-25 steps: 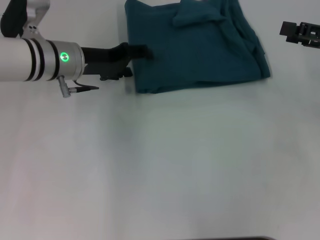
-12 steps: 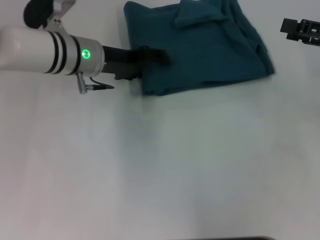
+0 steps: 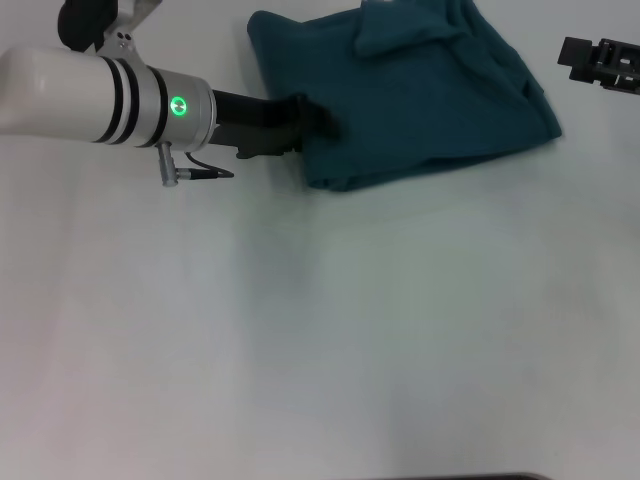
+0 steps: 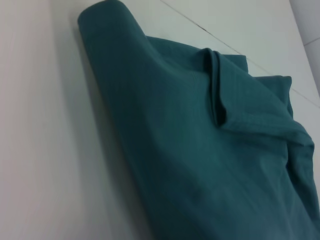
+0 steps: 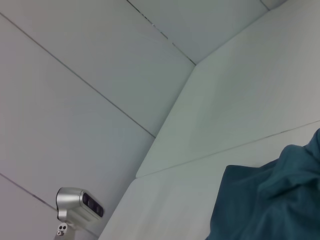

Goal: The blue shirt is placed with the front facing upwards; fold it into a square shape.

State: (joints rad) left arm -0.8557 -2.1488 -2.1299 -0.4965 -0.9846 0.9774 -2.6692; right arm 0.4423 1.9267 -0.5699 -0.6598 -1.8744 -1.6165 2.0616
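Observation:
The blue shirt lies folded into a thick, roughly rectangular bundle at the far middle of the white table, with a rumpled fold on top. It also fills the left wrist view and shows at the edge of the right wrist view. My left gripper reaches in from the left and is closing on the shirt's left near edge, one dark finger lying on top of the cloth. My right gripper hangs parked at the far right, apart from the shirt.
The white left arm with a green light stretches across the far left of the table. A small silver camera stands on a mount beyond the table in the right wrist view.
My left gripper has moved to the right with the shirt's left edge. The whole bundle has slid rightward. The right gripper has not moved.

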